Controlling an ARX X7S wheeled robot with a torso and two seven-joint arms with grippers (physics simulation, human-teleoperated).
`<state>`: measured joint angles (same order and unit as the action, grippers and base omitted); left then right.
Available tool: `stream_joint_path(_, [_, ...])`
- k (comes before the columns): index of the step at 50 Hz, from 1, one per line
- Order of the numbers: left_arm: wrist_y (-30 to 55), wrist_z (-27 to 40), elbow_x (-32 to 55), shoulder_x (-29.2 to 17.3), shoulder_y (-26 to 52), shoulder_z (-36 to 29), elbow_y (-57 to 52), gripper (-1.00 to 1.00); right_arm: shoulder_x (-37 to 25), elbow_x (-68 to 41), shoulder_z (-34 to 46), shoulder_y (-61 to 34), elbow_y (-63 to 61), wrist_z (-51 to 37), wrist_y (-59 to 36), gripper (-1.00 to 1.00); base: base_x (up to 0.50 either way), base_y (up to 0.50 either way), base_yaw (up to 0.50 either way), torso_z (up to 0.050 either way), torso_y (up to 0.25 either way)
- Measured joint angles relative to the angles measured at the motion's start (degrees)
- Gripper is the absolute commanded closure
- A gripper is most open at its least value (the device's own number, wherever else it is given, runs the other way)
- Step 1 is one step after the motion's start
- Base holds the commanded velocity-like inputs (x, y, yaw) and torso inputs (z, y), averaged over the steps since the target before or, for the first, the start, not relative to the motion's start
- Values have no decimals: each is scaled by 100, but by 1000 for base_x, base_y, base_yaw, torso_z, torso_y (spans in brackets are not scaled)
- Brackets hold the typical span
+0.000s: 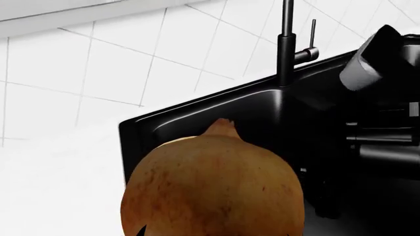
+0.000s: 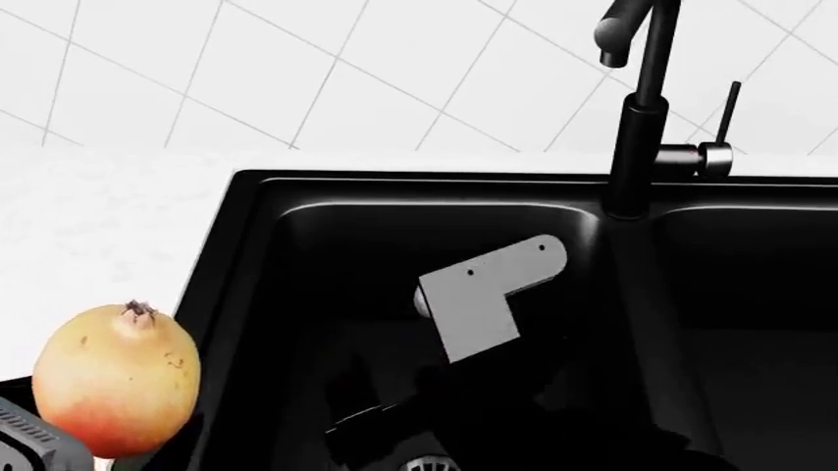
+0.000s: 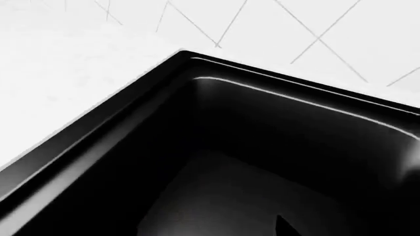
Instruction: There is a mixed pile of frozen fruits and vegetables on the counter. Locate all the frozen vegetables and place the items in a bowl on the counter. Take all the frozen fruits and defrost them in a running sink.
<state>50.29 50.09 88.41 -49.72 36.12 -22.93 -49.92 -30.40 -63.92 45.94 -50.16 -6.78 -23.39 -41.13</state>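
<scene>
A round yellow-orange fruit with a red blush and a small crown, like a pomegranate [image 2: 116, 381], is held by my left gripper [image 2: 92, 446] at the left rim of the black sink [image 2: 249, 211]. It fills the lower part of the left wrist view [image 1: 213, 187], where only a dark fingertip [image 1: 140, 231] shows beside it. My right gripper [image 3: 210, 232] is low inside the left sink basin, with its jaws apart and nothing between them. Its arm, with a grey bracket [image 2: 492, 294], reaches down into the basin. No water runs from the faucet [image 2: 642, 108].
The black faucet [image 1: 286, 44] with a side lever [image 2: 717, 147] stands behind the divider between the two basins. White counter [image 2: 92, 245] lies left of the sink and white tiled wall [image 2: 392, 69] behind it. A drain [image 2: 426, 461] shows near the right gripper.
</scene>
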Motion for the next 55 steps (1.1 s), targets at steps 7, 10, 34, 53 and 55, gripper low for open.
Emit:
stream_joint_path(7, [123,13,47,223,315,-146,155,100,-573,-363,-391,290,-1025,-654,45,-100,0,0,0,0,0])
stream_joint_path(10, [168,21,78,339,461,-209,246,100,-809,-512,-555,431,-1427,-905,100,-100,0,0,0,0,0])
stream_joint_path(34, [797,-299,-175,2009,1908,-1286,1615,100,-3127,-2115,-2272,1263,-4027,-3085,956,-100,0,0,0,0,0])
stream_joint_path(53, [873,-1284,-1069,3299,2692,-2173,3296,100,-4763,-2723,-3235,2251,-4843,-3521,1978,-100,0,0,0,1,1])
stream_joint_path(55, [848,-1431,-1203,3392,2743,-2276,3507,100,-4919,-2773,-3323,2353,-4900,-3539,2122,-100,0,0,0,0,0])
